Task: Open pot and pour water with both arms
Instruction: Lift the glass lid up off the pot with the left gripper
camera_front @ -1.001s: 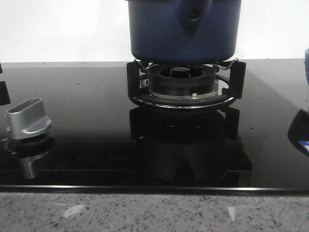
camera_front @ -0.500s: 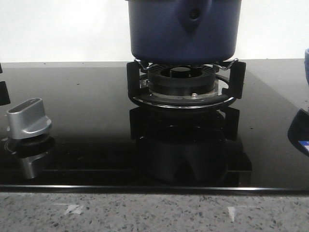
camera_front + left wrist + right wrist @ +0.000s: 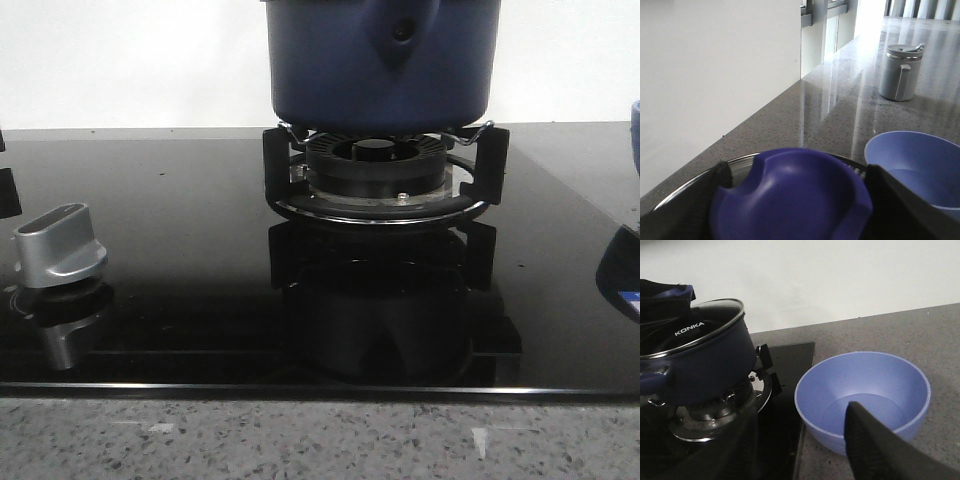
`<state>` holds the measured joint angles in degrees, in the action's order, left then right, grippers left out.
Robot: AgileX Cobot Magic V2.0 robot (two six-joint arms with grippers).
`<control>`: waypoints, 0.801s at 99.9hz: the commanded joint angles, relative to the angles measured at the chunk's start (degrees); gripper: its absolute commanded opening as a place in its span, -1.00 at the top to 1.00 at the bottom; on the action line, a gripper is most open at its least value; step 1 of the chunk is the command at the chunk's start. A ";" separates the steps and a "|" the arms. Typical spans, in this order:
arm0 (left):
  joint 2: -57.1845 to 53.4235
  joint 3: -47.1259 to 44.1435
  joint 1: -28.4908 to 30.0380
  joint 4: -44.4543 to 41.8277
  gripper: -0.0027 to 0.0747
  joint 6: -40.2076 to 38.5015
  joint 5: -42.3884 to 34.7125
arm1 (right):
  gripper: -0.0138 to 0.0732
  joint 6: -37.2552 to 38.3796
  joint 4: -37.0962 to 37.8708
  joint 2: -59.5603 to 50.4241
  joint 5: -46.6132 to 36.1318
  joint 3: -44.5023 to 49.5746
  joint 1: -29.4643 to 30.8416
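The dark navy pot stands on the burner grate, its handle mount with a round hole facing me. In the right wrist view the pot carries a glass lid with a steel rim. My left gripper is on top of the lid, its two black fingers pressed against both sides of the blue lid knob. It also shows in the right wrist view. My right gripper is open and empty, above the stove's edge beside the light-blue bowl.
The black glass hob carries a silver control knob at the left. The light-blue bowl sits on the granite counter right of the stove. A grey lidded mug stands farther along. A white wall is behind.
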<state>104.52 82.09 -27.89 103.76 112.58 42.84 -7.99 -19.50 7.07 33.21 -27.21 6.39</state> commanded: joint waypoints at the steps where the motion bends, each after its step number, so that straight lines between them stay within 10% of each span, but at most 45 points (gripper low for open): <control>1: -2.01 1.40 -0.66 3.53 -0.06 -0.05 1.96 | -0.14 -0.58 -0.72 1.13 -4.09 -1.79 0.28; 25: -2.01 1.40 -0.66 3.53 0.30 -0.05 3.79 | -0.14 -0.58 -0.72 1.13 -4.09 -1.79 0.28; 80: -2.12 2.38 -0.66 3.53 0.30 -3.45 6.25 | -0.14 -0.58 -1.00 1.13 -4.09 -1.79 0.28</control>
<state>104.78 82.60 -27.89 103.44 110.75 44.85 -7.99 -19.50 7.07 33.24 -27.21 6.39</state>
